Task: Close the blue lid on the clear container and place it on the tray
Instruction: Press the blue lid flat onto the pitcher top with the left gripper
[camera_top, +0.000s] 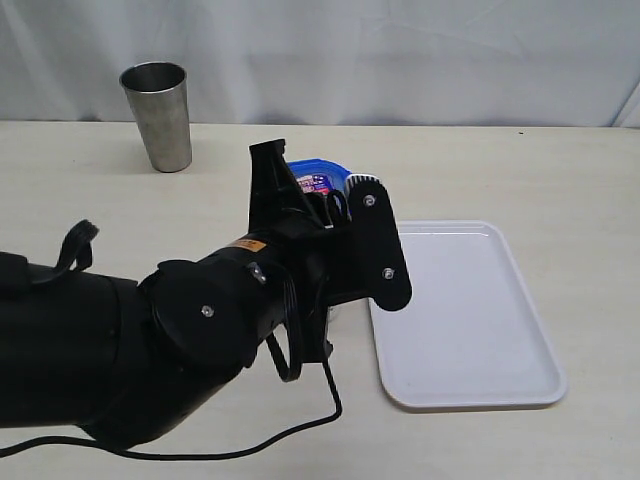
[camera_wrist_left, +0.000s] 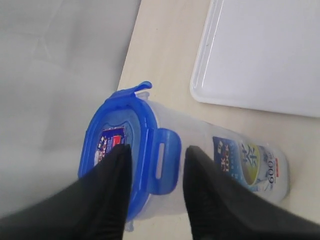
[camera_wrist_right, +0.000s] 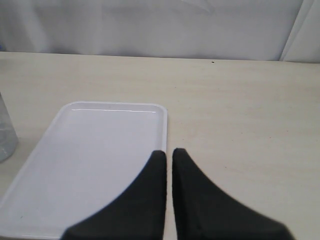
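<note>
Left wrist view shows my left gripper (camera_wrist_left: 157, 150) open a little, holding nothing, one finger over the blue lid (camera_wrist_left: 112, 125) and one beside the clear container (camera_wrist_left: 210, 145). The lid sits on the container, one flap down and one sticking up, and the container stands on the table (camera_wrist_left: 165, 50) just beside the tray (camera_wrist_left: 260, 55), not on it. My right gripper (camera_wrist_right: 169, 151) is closed tight, holding nothing.

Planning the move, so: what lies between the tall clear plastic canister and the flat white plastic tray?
Only bare beige tabletop separates the clear canister from the white tray; the left wrist view shows that stretch.
</note>
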